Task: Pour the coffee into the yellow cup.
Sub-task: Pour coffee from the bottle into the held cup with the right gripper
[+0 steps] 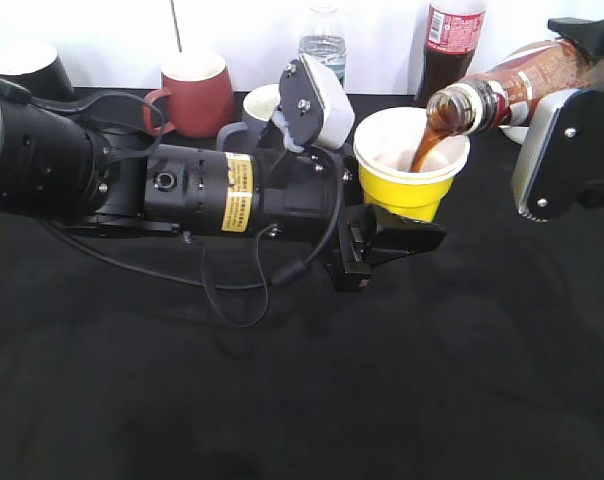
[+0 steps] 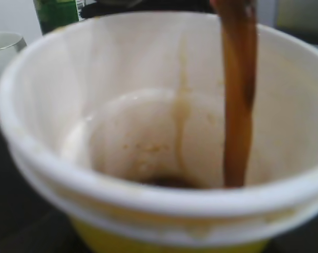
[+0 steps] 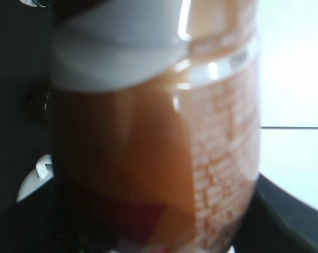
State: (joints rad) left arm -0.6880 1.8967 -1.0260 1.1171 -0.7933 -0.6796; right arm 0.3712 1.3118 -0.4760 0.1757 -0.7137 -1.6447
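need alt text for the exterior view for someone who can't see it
A tilted coffee bottle, held by the right end effector, pours a brown stream into a yellow cup that the left end effector holds above a black table. Behind stand a red mug, a water bottle and a cola bottle.

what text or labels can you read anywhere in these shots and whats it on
Nothing can be read.
Yellow sticker on the left arm: print too small.
Red label on the cola bottle: white script too blurred.
Coffee bottle label: white print blurred in the right wrist view.
Water bottle label: illegible.
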